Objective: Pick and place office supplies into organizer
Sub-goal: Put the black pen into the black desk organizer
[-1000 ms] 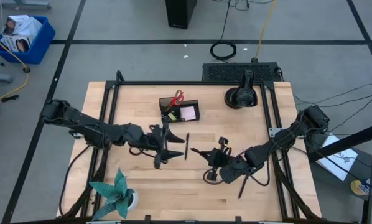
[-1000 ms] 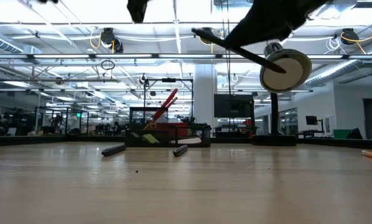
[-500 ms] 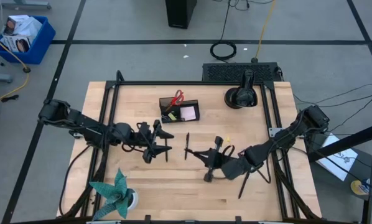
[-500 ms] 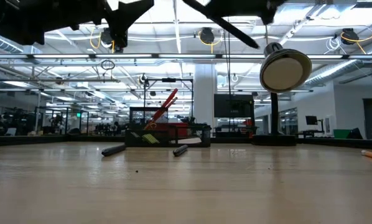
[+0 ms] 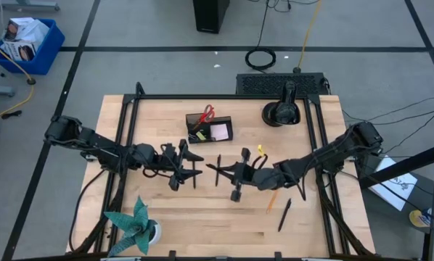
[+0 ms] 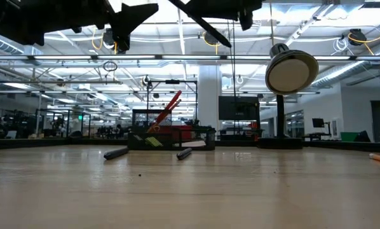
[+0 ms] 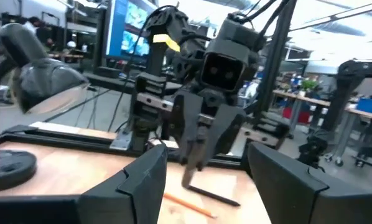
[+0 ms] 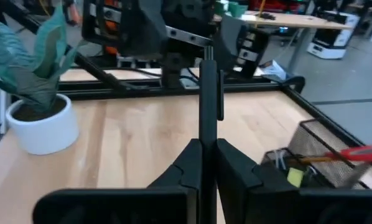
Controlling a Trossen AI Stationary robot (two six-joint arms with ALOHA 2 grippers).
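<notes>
My right gripper [image 5: 226, 172] hovers over the table's middle, shut on a thin black pen [image 8: 208, 87]. Facing it from the left, my left gripper [image 5: 194, 165] is open and holds nothing; its fingers [image 7: 142, 180] frame the right gripper in the left wrist view. The black mesh organizer [image 5: 210, 129] stands on the table just beyond them, holding red-handled scissors [image 5: 206, 114] and a pink note pad [image 5: 219, 131]. Two more black pens [image 6: 115, 153] [image 6: 184, 153] lie flat on the table. An orange pencil [image 5: 273, 199] and another pen [image 5: 284, 215] lie to the right. My right gripper pinches the black pen between its two fingers, near one end [image 8: 208, 134]. The fingers come roughly level from the table's right side, and the pen runs on past their tips along them. The pen is lifted clear of the table, slanting in the low view [image 6: 206, 28].
A black desk lamp [image 5: 282, 112] stands at the far right; its round head [image 6: 291, 71] shows in the low view. A teal paper plant in a white pot [image 5: 136, 225] sits at the near left corner. Bare wood lies along the near edge.
My right gripper has carried the pen up and toward the table's left, turning as it went, which uncovered the pencil and pen on the table. My left gripper has stayed about level and drawn back slightly toward the left edge, then held still.
</notes>
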